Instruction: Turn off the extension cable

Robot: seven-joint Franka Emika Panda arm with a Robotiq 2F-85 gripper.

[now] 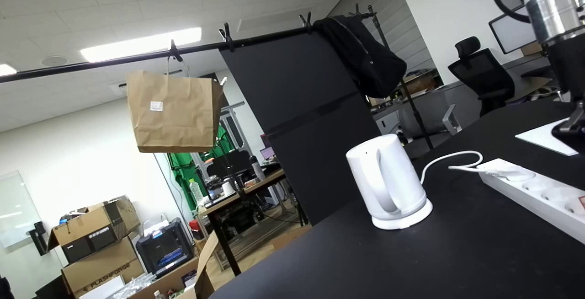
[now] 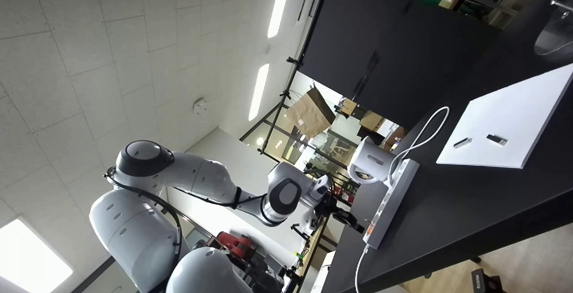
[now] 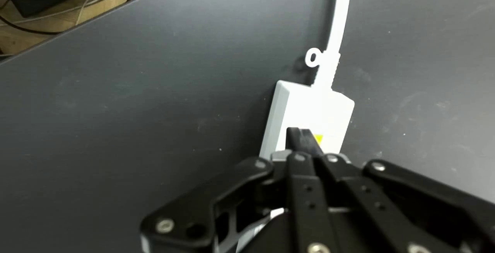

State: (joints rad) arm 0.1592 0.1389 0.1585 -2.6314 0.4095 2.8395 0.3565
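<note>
The extension cable (image 1: 525, 187) is a long white strip lying on the black table. It also shows in an exterior view (image 2: 396, 208), with an orange switch near its corded end. In the wrist view, that end of the strip (image 3: 309, 108) lies ahead of my fingers, with the white cord leaving it. My gripper (image 3: 301, 133) is shut and empty, with its fingertips over the strip beside a yellow patch. In an exterior view, the gripper (image 2: 360, 229) points down at the orange switch. I cannot tell whether it touches. The rest of the switch is hidden behind my fingers.
A white kettle (image 1: 388, 182) stands beside the strip's far end; its cord is plugged in there. A white board (image 2: 510, 114) with two small dark pieces lies farther along the table. The table edge (image 3: 93, 19) runs across the wrist view's upper left.
</note>
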